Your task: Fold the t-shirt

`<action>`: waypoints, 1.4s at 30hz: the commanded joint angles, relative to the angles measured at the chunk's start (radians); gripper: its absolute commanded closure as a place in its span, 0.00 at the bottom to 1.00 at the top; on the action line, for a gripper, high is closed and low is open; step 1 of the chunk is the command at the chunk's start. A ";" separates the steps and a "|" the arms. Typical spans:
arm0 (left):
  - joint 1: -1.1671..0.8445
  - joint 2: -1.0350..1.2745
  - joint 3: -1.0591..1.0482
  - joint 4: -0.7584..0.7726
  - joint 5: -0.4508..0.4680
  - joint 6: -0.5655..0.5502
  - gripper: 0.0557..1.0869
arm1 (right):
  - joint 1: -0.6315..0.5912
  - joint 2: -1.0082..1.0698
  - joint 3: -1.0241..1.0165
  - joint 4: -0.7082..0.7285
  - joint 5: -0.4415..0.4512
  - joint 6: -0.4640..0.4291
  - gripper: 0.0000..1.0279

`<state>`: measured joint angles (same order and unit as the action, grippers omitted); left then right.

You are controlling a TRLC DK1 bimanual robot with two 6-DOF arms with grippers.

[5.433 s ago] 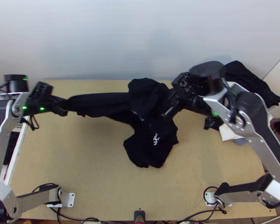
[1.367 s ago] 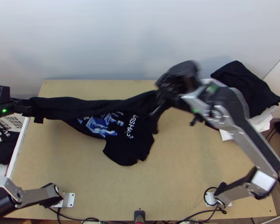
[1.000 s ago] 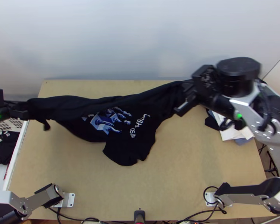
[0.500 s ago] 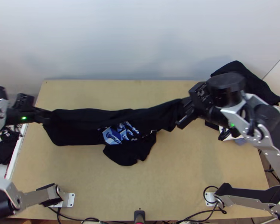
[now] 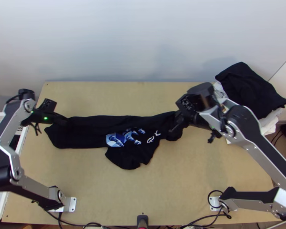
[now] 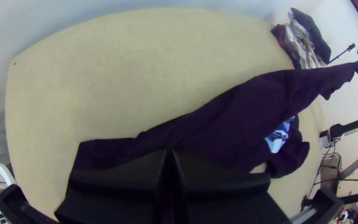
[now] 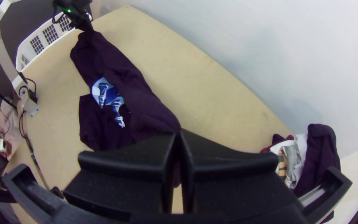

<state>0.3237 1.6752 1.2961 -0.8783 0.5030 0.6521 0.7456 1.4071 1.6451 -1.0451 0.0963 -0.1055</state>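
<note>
- Left end effector (image 5: pixel 64 121): left of the blue print (image 5: pixel 122 138), fingers pressed together, pinching one end of the t-shirt (image 5: pixel 85 131).
- T-shirt: on the tabletop (image 5: pixel 204 183), a long, apparently doubled band running to both sides of the print; end right of the print appears raised.
- Step in hand, as judged: laying a lengthwise fold, stretched between two grips; incomplete.
- Flap (image 5: pixel 124 158): just below the print, protruding from the band; will need tucking in.
- Right end effector (image 5: pixel 174 128): right of the print, fingers closed on bunched cloth.
- Next move, as judged: lower the end right of the print under light tension, then release; slack could leave creases beside the print.
</note>
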 commanded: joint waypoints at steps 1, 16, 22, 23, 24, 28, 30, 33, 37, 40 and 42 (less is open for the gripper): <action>-0.015 0.144 0.049 0.197 -0.093 -0.037 0.94 | -0.023 0.041 -0.027 0.115 -0.001 -0.005 0.97; 0.012 0.225 0.141 0.262 -0.121 -0.186 0.05 | -0.035 0.118 -0.088 0.211 0.033 -0.020 0.97; 0.011 0.198 0.213 0.248 -0.123 -0.206 0.05 | -0.029 0.145 -0.107 0.232 0.033 -0.033 0.97; 0.009 0.181 0.218 0.236 -0.123 -0.190 0.05 | -0.028 0.148 -0.108 0.234 0.033 -0.031 0.97; 0.006 0.156 0.212 0.220 -0.123 -0.160 0.05 | -0.026 0.150 -0.111 0.234 0.033 -0.031 0.97; -0.046 0.020 0.109 0.128 -0.127 0.030 0.05 | -0.025 0.158 -0.119 0.238 0.033 -0.031 0.97; -0.072 -0.046 0.031 0.121 -0.162 0.107 0.05 | -0.026 0.161 -0.119 0.240 0.033 -0.031 0.97; -0.094 -0.143 -0.069 0.088 -0.173 0.211 0.05 | -0.026 0.164 -0.120 0.243 0.033 -0.031 0.97; -0.126 -0.230 -0.207 0.090 -0.235 0.336 0.06 | -0.026 0.167 -0.122 0.244 0.033 -0.031 0.97; -0.117 -0.230 -0.253 0.130 -0.256 0.383 0.08 | -0.025 0.171 -0.120 0.244 0.033 -0.031 0.97; -0.117 -0.220 -0.253 0.133 -0.256 0.388 0.08 | -0.023 0.171 -0.119 0.246 0.033 -0.030 0.97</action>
<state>0.2222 1.5108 1.1511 -0.7654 0.2859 0.9310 0.7193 1.5719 1.5261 -0.8024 0.1303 -0.1360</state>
